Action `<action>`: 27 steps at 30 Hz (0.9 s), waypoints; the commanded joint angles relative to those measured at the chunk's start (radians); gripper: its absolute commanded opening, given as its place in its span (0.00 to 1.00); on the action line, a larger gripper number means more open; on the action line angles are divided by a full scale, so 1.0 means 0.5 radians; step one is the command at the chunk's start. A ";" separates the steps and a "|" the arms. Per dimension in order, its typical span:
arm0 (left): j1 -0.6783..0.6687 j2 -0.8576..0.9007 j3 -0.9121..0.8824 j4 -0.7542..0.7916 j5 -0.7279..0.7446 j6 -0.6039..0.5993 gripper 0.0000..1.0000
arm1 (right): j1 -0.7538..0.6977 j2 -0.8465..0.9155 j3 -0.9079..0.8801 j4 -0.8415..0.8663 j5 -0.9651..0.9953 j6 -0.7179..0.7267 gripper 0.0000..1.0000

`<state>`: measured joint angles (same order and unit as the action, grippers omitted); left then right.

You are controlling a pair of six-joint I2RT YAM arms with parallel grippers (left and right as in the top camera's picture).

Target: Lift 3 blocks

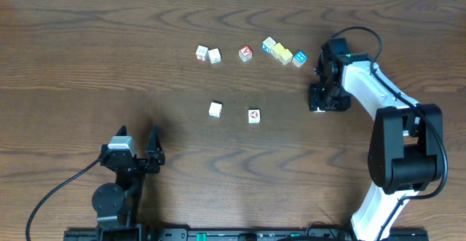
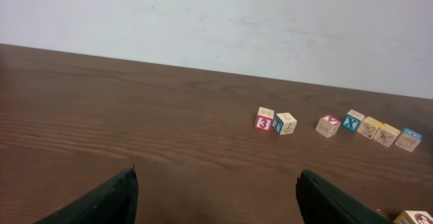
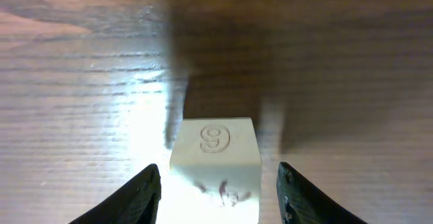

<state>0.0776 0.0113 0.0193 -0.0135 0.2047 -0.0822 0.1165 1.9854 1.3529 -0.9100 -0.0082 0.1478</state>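
Fingers (image 3: 142, 193) of the right gripper (image 3: 218, 180) stand part open astride one block (image 3: 215, 156) on the table (image 3: 81, 61), gripping nothing (gaps either side), having just let go of it. Two more blocks (image 1: 215, 109) (image 1: 253, 116) lie mid-table; left gripper (image 2: 216, 183) gapes empty.

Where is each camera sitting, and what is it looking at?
Overhead: above the table, looking straight down; left arm and right arm show.
Left wrist: on the left gripper, raised, facing across the table to the wall; its two fingers show.
Right wrist: on the right gripper, looking down at a cream block between its open fingers.
Shared: overhead and left wrist both see the row of coloured blocks.
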 commanded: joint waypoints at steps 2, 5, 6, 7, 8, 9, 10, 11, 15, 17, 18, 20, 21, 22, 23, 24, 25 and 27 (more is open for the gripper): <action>0.009 -0.002 -0.031 -0.069 0.047 -0.011 0.75 | -0.003 0.005 0.213 -0.132 -0.008 -0.014 0.53; 0.009 -0.002 -0.031 -0.069 0.047 -0.011 0.75 | 0.002 0.005 0.378 -0.274 -0.010 -0.014 0.54; 0.009 -0.002 -0.031 -0.069 0.047 -0.011 0.75 | 0.007 0.005 0.428 -0.317 -0.011 -0.014 0.54; 0.009 -0.002 -0.031 -0.069 0.047 -0.011 0.75 | 0.016 0.005 0.475 -0.354 -0.028 -0.014 0.54; 0.009 -0.002 -0.031 -0.069 0.047 -0.011 0.75 | 0.027 0.005 0.515 -0.378 -0.076 -0.014 0.54; 0.009 -0.002 -0.031 -0.069 0.047 -0.011 0.75 | 0.043 0.005 0.551 -0.391 -0.159 -0.015 0.55; 0.009 -0.002 -0.031 -0.069 0.047 -0.011 0.75 | 0.060 0.005 0.568 -0.388 -0.246 -0.014 0.59; 0.009 -0.002 -0.031 -0.069 0.047 -0.011 0.75 | 0.083 0.005 0.575 -0.368 -0.367 -0.014 0.64; 0.009 -0.002 -0.031 -0.069 0.047 -0.011 0.75 | 0.212 0.006 0.562 -0.261 -0.636 0.005 0.77; 0.009 -0.002 -0.031 -0.069 0.047 -0.011 0.75 | 0.307 0.006 0.558 -0.208 -0.606 0.086 0.79; 0.009 -0.002 -0.031 -0.069 0.047 -0.011 0.75 | 0.368 0.007 0.555 -0.173 -0.542 0.172 0.79; 0.009 -0.002 -0.031 -0.069 0.047 -0.011 0.75 | 0.479 0.009 0.547 -0.124 -0.389 0.330 0.79; 0.009 -0.002 -0.031 -0.069 0.047 -0.011 0.75 | 0.539 0.011 0.546 -0.111 -0.291 0.414 0.79; 0.009 -0.002 -0.031 -0.069 0.047 -0.011 0.75 | 0.606 0.015 0.543 -0.099 -0.169 0.514 0.79; 0.009 -0.002 -0.031 -0.069 0.047 -0.011 0.75 | 0.662 0.018 0.543 -0.095 -0.065 0.595 0.79; 0.009 -0.002 -0.031 -0.069 0.047 -0.011 0.75 | 0.716 0.021 0.542 -0.094 0.037 0.667 0.79; 0.009 -0.002 -0.031 -0.069 0.047 -0.011 0.75 | 0.767 0.024 0.542 -0.094 0.134 0.732 0.78; 0.009 -0.002 -0.031 -0.069 0.047 -0.011 0.75 | 0.861 0.027 0.542 -0.092 0.281 0.829 0.77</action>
<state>0.0776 0.0113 0.0193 -0.0135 0.2047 -0.0822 0.5045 1.9888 1.6260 -0.9581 -0.0422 0.4194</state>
